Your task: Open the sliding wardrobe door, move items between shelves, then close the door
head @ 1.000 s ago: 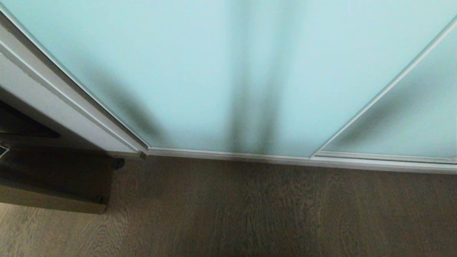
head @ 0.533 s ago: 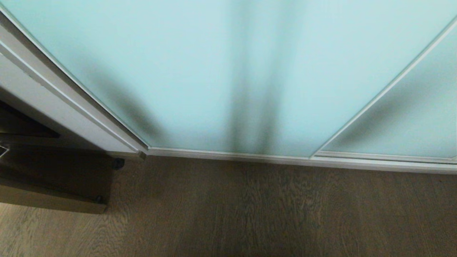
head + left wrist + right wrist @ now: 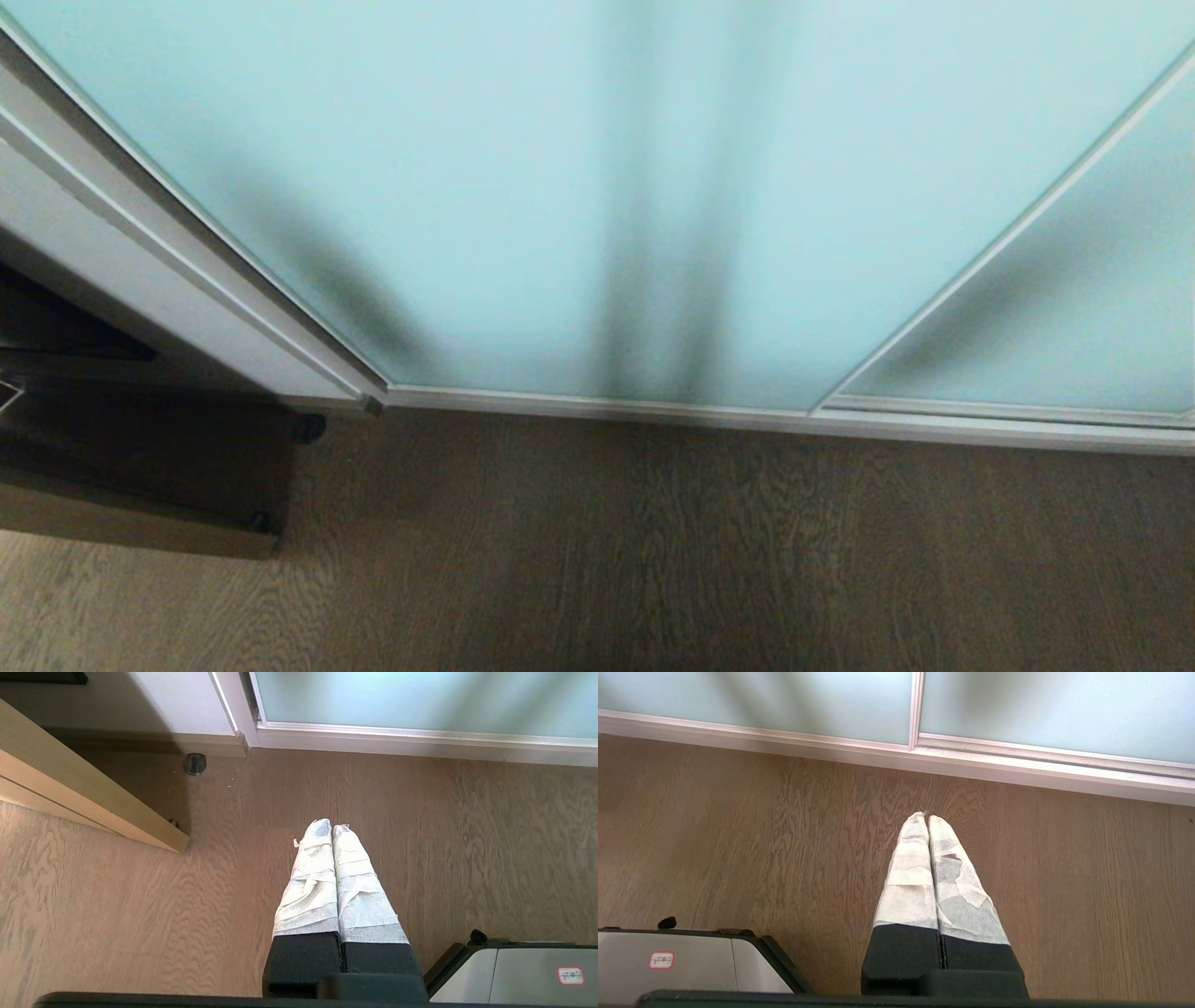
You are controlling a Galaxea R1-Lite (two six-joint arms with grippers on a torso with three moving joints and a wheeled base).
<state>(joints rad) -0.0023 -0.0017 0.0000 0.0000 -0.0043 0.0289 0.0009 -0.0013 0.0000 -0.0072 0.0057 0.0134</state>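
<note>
Frosted aqua sliding wardrobe door [image 3: 579,187] stands closed; both hands pinched shut, empty.

We can read no text anywhere. On the robot's grey base [image 3: 523,975] sits a small red-bordered white sticker [image 3: 571,976], also seen on the base from the right wrist, its characters too small to read.
</note>
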